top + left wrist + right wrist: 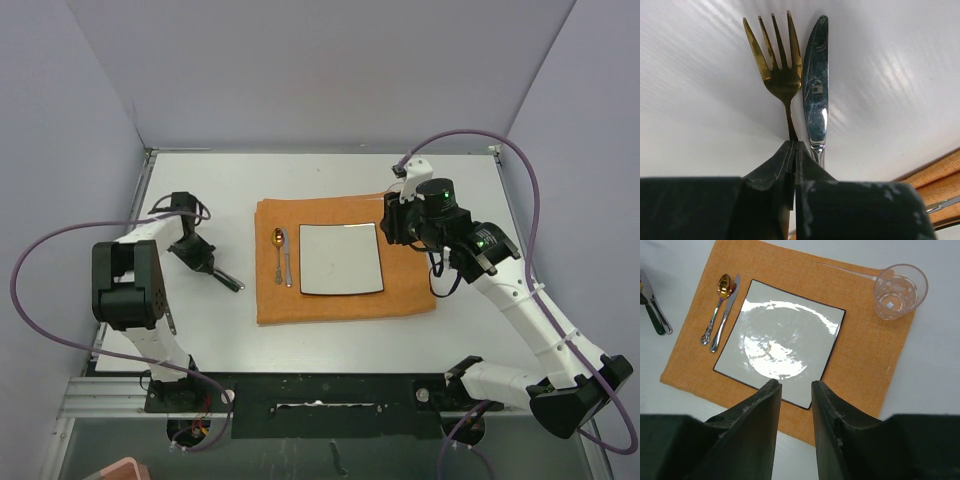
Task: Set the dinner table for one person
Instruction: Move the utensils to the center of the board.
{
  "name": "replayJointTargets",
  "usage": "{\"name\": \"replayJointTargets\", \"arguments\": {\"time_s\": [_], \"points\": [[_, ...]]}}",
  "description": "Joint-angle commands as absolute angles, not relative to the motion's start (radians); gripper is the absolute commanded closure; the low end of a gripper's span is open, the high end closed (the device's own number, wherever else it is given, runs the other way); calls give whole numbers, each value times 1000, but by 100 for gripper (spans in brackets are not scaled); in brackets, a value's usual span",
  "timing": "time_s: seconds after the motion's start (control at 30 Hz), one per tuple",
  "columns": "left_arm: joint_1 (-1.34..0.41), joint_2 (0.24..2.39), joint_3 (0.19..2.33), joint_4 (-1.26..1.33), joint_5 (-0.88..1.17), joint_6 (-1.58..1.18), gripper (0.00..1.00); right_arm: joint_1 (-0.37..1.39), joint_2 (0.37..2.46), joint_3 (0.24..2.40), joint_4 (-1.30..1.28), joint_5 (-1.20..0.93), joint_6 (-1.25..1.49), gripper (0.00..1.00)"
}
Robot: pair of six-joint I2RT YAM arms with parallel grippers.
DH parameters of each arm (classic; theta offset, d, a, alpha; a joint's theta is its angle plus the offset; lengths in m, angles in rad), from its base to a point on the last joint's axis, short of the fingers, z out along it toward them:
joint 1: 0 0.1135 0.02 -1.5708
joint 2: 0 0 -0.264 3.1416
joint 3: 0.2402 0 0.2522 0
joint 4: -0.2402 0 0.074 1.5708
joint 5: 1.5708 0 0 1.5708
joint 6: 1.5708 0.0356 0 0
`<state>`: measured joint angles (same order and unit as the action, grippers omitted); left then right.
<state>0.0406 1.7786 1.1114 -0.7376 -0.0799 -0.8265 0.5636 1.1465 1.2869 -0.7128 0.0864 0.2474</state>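
Top: table [450, 320] bears mat [340, 305] at its middle, with plate [340, 258] on the mat and spoon [278, 250] and mat knife [288, 258] just left of the plate. Left gripper [218, 272] is left of the mat, right gripper [388, 225] over the mat's right edge.
Left wrist: jaws together, clamped on fork [777, 65] handle. Knife [816, 75] touches alongside; can't tell if it is gripped.
Right wrist: jaws apart above the plate edge. Glass [900, 287] on mat corner.
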Motion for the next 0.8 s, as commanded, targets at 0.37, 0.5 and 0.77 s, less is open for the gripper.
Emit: {"name": "replayJointTargets", "arguments": {"time_s": [0.37,0.5,0.77], "points": [[-26,1840,1225,-682,-91,-806,100,567,1128,1315,-690,69,277,68],[-33,1749,1229,-731,-157,-750,100,567,1130,1316,-690,56,258,68],[-33,1496,1331,-858,-300,-632,81,567,1157,1318,-657,-9,240,62]]}}
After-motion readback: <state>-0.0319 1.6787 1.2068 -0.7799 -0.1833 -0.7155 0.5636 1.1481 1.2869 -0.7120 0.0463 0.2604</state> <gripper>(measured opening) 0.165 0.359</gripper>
